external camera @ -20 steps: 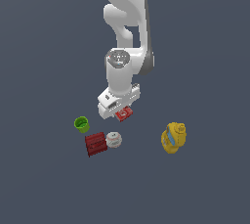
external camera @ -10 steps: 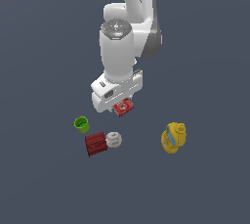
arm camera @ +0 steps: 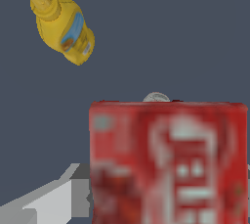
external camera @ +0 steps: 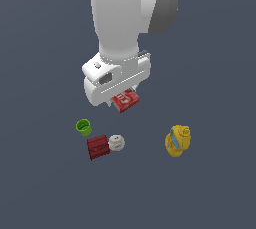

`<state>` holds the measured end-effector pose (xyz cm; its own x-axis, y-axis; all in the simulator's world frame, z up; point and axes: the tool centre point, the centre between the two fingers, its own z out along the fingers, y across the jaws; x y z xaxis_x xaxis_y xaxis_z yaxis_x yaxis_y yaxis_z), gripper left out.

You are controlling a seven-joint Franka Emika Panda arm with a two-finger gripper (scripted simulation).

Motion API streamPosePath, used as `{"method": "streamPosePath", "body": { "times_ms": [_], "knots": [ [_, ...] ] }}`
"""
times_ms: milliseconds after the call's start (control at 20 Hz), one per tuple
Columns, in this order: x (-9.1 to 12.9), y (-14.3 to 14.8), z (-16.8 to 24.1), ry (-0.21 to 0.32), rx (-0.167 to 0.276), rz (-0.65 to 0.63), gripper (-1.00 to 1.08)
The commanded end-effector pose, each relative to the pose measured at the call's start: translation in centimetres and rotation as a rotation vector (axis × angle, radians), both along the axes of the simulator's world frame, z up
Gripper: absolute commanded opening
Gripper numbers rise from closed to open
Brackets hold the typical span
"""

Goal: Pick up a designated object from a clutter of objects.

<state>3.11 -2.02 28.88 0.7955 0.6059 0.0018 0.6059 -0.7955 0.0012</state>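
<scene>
Above the clutter, I have the red lettered box (external camera: 125, 100) clamped in my tool (external camera: 120, 102), seemingly airborne; next I'd just hold it steady, clear of the white ball (external camera: 116, 142).

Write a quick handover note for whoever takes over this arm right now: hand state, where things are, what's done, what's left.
Hand: shut on the red lettered box, carried above the floor.
Left lying below: green cup, dark red ribbed block with the white ball beside it, yellow bottle apart toward the exterior view's right.
Done: box grasped and off the floor, away from the clutter.
Left: probably just hold it steady; the wrist view shows the box large in the lower part of the frame, so the grip looks secure.
</scene>
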Motion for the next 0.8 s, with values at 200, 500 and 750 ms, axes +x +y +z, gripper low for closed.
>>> {"method": "streamPosePath", "body": {
  "times_ms": [200, 500, 750],
  "knots": [
    [1.5, 0.0, 4.0, 0.002, 0.000, 0.000, -1.00],
    [2.3, -0.1, 5.9, 0.002, 0.000, 0.000, -1.00],
    [2.5, -0.1, 6.4, 0.002, 0.000, 0.000, -1.00]
  ]
}}
